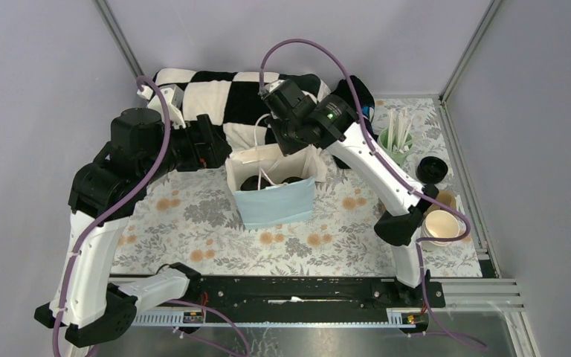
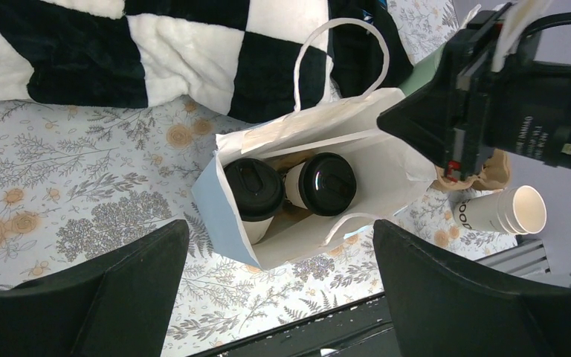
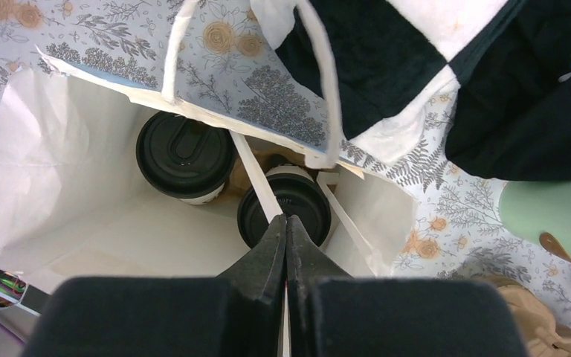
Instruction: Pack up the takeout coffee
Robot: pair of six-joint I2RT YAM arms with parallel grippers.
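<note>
Right claw [image 3: 286, 221]: clenched, tips together over the mouth of the bag [image 3: 37, 163]. A white strip [image 3: 256, 178] runs into the tips and looks pinched there (stick or handle, I cannot tell).
Left claw [image 2: 279, 227]: released, fingers spread wide, hanging above the bag and gripping nothing.
Coffees [image 3: 184, 152]: two, upright, black lids on, side by side at the bottom of the bag, which stands on the worktop [image 1: 193, 223]. A brown carrier [image 3: 247, 172] shows between them.
Step in hand: probably finishing off the pack, since both cups are already in.
Doing it well: centre the right claw in the mouth, clear of the handle [image 3: 320, 74] loop and the paper walls. Let the strip go only once it sits low beside the lids, not across one. Then lift straight up so the bag does not tip, and hold the left claw wide of the rim.
Coffee to right claw: one lid lies directly under the tips, lower down, and I cannot tell whether they touch. The other lid is just beside, up and left in the wrist view.
Coffee to left claw: both lids show between its spread fingers, well below.
</note>
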